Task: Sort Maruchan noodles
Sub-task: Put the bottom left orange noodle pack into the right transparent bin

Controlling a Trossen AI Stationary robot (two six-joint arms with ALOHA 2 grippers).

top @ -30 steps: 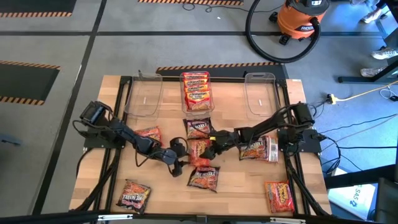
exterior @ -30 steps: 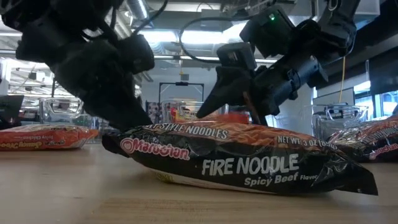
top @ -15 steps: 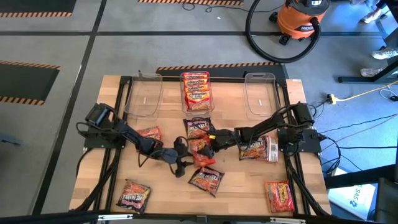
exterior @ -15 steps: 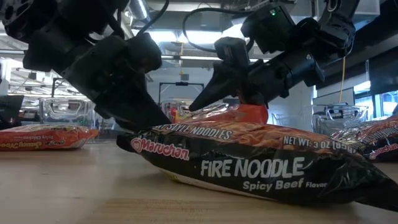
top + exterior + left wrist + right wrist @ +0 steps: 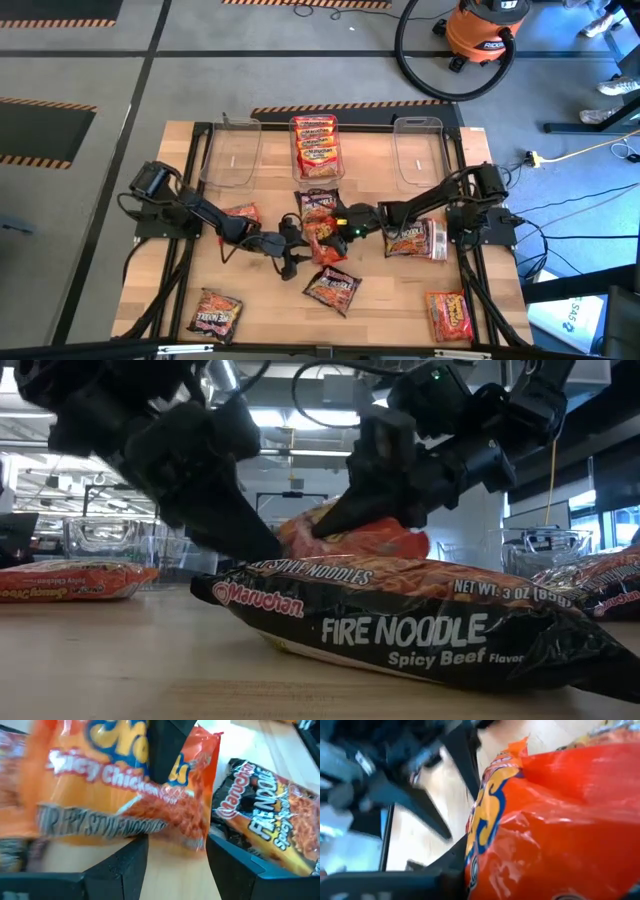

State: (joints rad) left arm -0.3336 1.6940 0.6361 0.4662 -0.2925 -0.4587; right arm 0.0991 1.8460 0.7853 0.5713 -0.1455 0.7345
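orange packet (image 5: 325, 238) lifted higher, right end effector (image 5: 340, 229)

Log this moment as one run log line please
right gripper: shut on orange packet, lifted mid-table | left gripper: open beside it | middle tub: holds orange packets | side tubs: no packets

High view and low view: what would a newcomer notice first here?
Mid-table, the right gripper holds an orange Spicy Chicken packet off the wood, with the left gripper close beside it, its fingers spread. In the low view a black Fire Noodle packet fills the foreground. The middle tub at the back already holds packets; both flanking tubs look empty.
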